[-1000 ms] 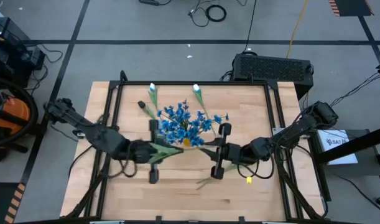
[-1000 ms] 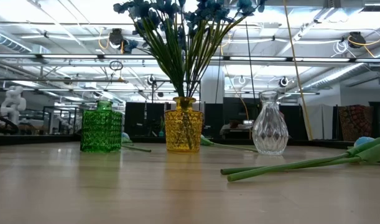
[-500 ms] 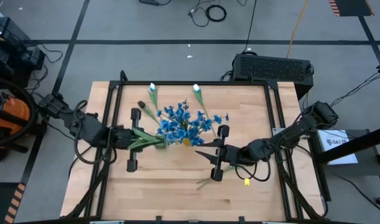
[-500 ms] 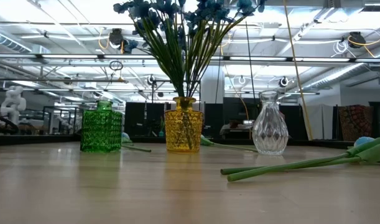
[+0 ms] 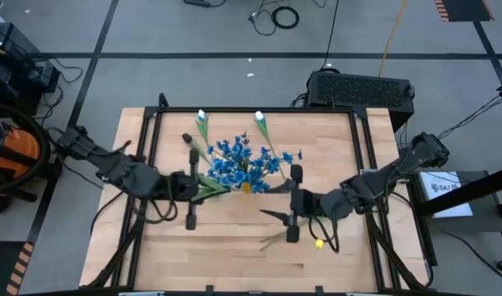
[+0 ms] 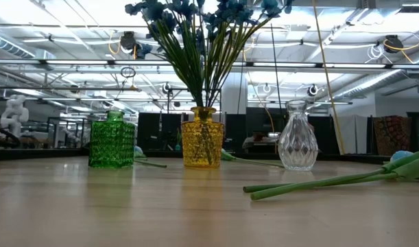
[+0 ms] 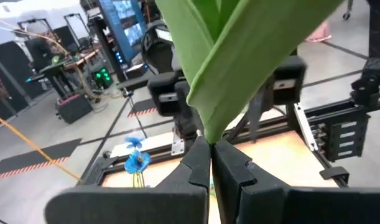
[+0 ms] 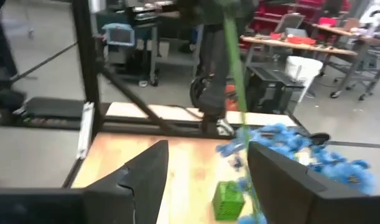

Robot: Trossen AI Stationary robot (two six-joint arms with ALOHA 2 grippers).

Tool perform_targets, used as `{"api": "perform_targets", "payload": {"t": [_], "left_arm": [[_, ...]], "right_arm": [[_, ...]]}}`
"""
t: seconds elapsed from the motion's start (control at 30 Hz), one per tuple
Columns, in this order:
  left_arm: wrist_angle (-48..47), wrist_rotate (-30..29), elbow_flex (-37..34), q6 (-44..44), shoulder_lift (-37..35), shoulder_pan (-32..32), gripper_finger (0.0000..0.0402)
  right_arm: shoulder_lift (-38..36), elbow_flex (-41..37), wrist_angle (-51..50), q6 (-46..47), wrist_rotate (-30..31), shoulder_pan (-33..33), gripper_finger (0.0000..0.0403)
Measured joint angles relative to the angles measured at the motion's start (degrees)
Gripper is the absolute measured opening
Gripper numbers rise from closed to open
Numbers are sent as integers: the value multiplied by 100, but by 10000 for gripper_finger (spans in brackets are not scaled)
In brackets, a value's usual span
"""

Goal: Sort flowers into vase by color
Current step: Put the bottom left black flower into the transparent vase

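Observation:
Bushy blue flowers (image 5: 242, 160) stand in a yellow vase (image 6: 202, 145), between a green vase (image 6: 112, 143) and a clear vase (image 6: 296, 137). Just left of the yellow vase, my left gripper (image 5: 193, 187) is shut on a green leafy flower (image 5: 211, 187). My right gripper (image 5: 279, 210) stands open to the right of that vase, above the table. A thin green stem (image 8: 235, 56) rises ahead of its fingers. Two white tulip buds (image 5: 201, 117) (image 5: 259, 117) and a dark bud (image 5: 186, 138) lie on the far part of the table. My left gripper pinches the narrow lower end of a broad green leaf (image 7: 208, 127) between its two fingers. The fingers reach nearly level from the table's left side. The leaf (image 7: 239, 56) widens out beyond the fingertips, clear of the table.
Loose green stems (image 5: 271, 238) lie on the wood near the right gripper; they also show at the right of the low view (image 6: 319, 184). A black frame (image 5: 156, 131) borders the tabletop. A small yellow piece (image 5: 319, 243) hangs under the right arm.
My left gripper, with its flower, has swung toward the table's left edge and then back toward the yellow vase. My right gripper has tipped up from slanting downward to nearly level, and has shifted a little toward the near edge.

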Motion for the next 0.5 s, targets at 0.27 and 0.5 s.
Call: {"api": "perform_targets", "payload": {"t": [0.27,0.5], "left_arm": [[211,682,0,-304,703,151,8],[407,755,0,-498,1274,216,8]], "right_arm": [[-53,-4,-35,-38,-8,315,207],[-47,-6,-30,-36,-29,343,219]]}}
